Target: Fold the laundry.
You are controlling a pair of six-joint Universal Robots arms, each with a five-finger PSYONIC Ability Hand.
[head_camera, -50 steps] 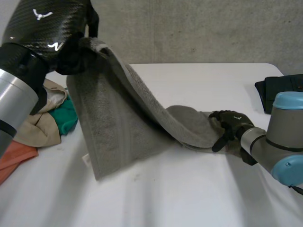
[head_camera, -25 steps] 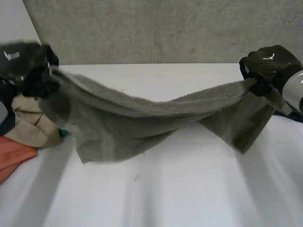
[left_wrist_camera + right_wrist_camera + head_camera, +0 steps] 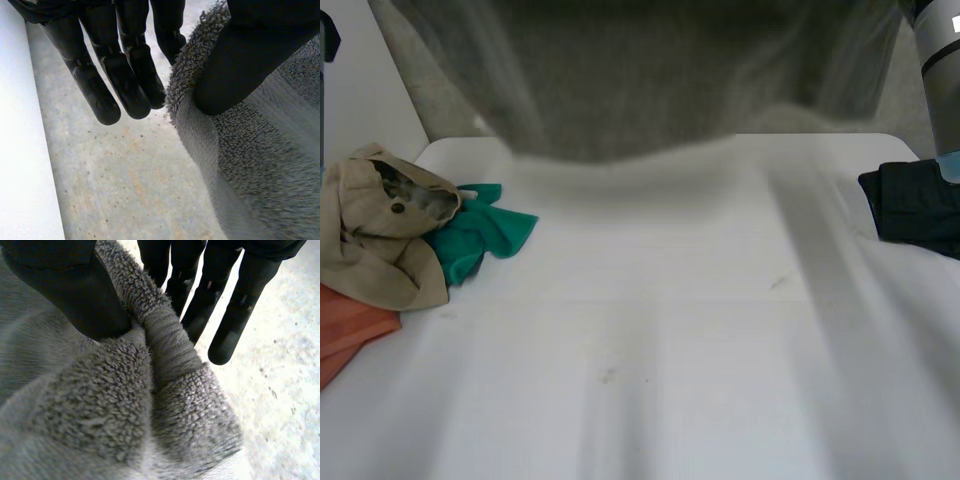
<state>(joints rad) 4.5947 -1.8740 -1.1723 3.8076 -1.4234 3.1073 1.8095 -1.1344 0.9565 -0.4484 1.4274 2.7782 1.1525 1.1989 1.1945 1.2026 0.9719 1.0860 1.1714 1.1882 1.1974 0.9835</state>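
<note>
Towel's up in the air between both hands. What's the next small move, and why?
Probably lower both hands together so the grey towel's bottom edge meets the table's bare middle first. The left hand and right hand each pinch its top edge between thumb and fingers, it hangs spread wide above the table, and the beige garment and dark cloth lie off to the sides.

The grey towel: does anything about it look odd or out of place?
Nothing damaged. The towel hangs in the air above the table, pinched by the left hand and right hand.
</note>
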